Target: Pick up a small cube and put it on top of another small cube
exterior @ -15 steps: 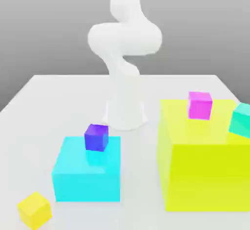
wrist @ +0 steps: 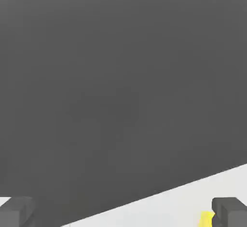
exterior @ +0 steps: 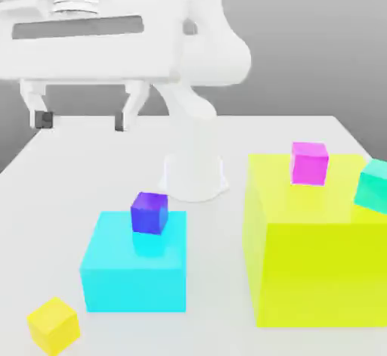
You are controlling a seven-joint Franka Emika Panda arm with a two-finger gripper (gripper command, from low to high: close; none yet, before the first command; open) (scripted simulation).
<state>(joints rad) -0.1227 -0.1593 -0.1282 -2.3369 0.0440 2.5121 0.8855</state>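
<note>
The small cube (exterior: 54, 324) is plain yellow and rests on the white table near the front corner at the exterior view's left; a sliver of the yellow cube (wrist: 206, 218) shows beside one fingertip in the hand view. My gripper (exterior: 82, 120) hangs high above the table's left side, well above the cubes. It is open, and nothing is between its dark fingertips (exterior: 43, 119). Other small cubes sit on blocks: a blue-purple cube (exterior: 149, 212) on the cyan block (exterior: 134, 271), and a magenta cube (exterior: 309, 162) on the yellow-green block (exterior: 317, 264).
A small teal cube (exterior: 373, 185) sits at the right edge of the yellow-green block's top. The arm's white base (exterior: 193, 173) stands behind the cyan block. The white table (exterior: 45, 196) has bare surface at the left between the gripper and the yellow cube.
The hand with its open fingers has swung into the exterior view at the upper left, where only the arm's column showed before. None of the cubes or blocks has moved.
</note>
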